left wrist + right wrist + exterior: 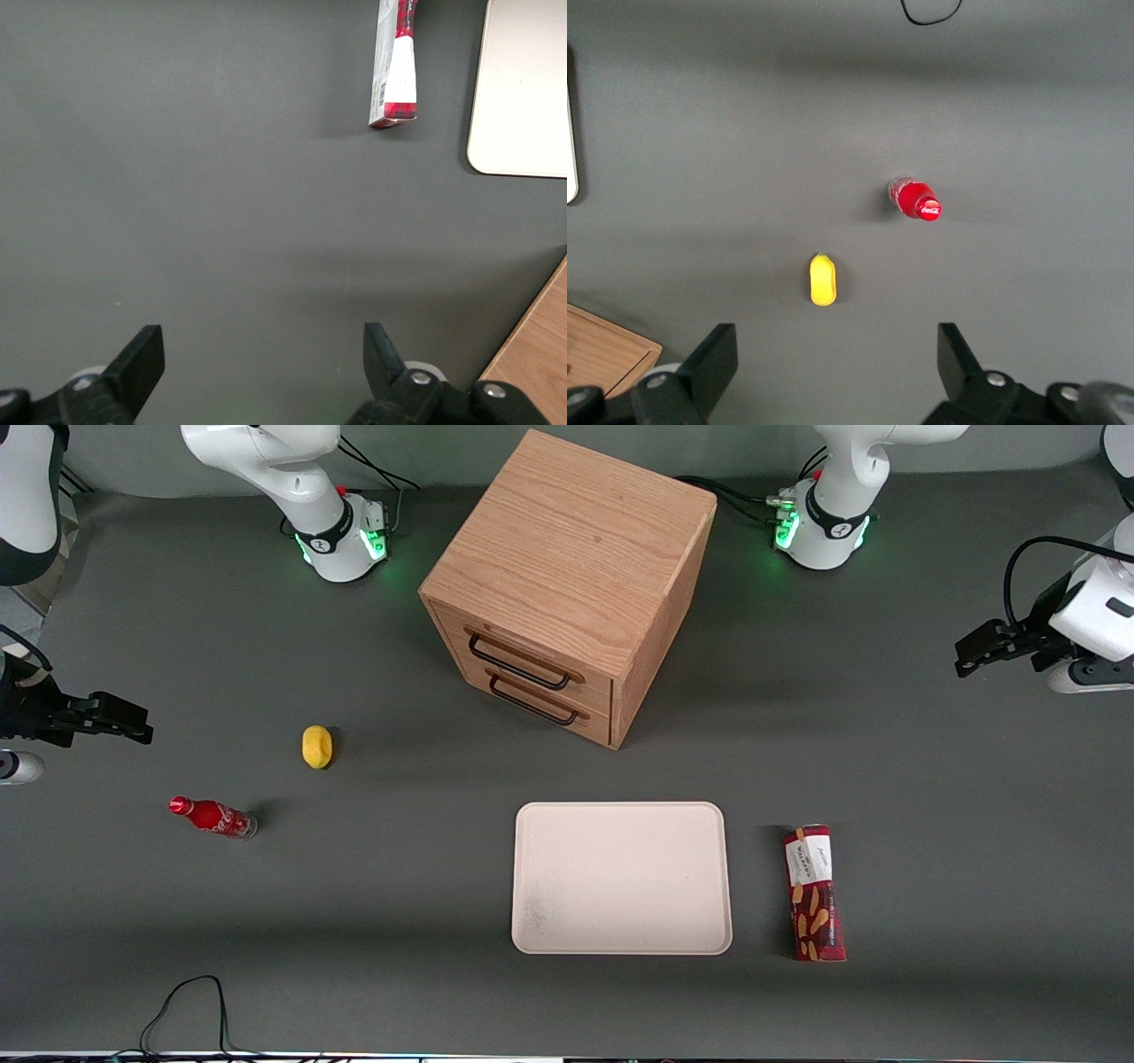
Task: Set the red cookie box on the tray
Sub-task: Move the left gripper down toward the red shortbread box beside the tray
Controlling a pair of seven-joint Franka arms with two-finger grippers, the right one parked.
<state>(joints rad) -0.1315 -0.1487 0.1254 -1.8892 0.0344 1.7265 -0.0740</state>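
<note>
White arm point(1103, 607) — black cable, black two-finger tool point(964, 657), green-lit base.

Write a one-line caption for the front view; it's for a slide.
Open gripper waits above the table, red cookie box lying beside the tray.

Cut off by the wrist view's edge: most of the red cookie box point(395, 66), only its white-labelled end showing, and all but one rounded corner of the tray point(523, 88). Seen there only as two dark fingertips point(142, 354) set wide apart over bare table, the gripper point(263, 354), its body out of frame; in the front view, the working arm cropped at the picture's edge. Too small to read: print on the box's label point(808, 857) and on the red soda bottle point(213, 817).
</note>
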